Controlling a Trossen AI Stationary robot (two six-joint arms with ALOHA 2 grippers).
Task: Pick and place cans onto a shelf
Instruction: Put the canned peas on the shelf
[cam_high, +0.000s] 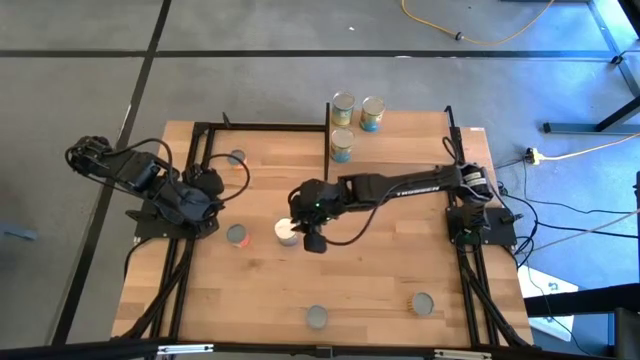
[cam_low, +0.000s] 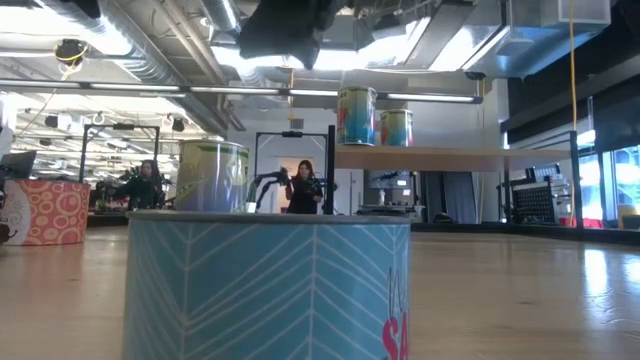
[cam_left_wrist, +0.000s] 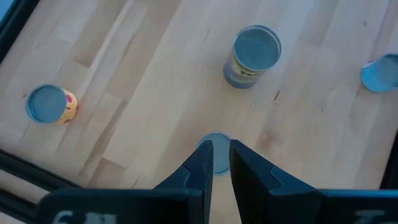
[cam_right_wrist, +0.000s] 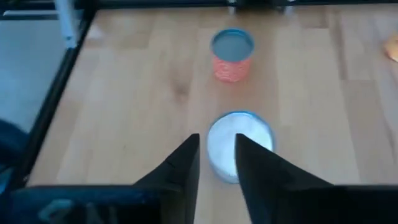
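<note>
Beside white can (cam_high: 286, 232), orange can (cam_high: 237, 235); right tool (cam_high: 303, 236) above.

Just ahead of my dark right fingers (cam_right_wrist: 186, 163) stands a white can (cam_right_wrist: 239, 149) with a pale top; beyond it an orange-red patterned can (cam_right_wrist: 232, 56) with a grey-blue lid. Past my black left fingers (cam_left_wrist: 200, 165) sits a yellow-labelled can (cam_left_wrist: 254, 56). The worktop (cam_high: 380, 280) is light striped wood.
</note>
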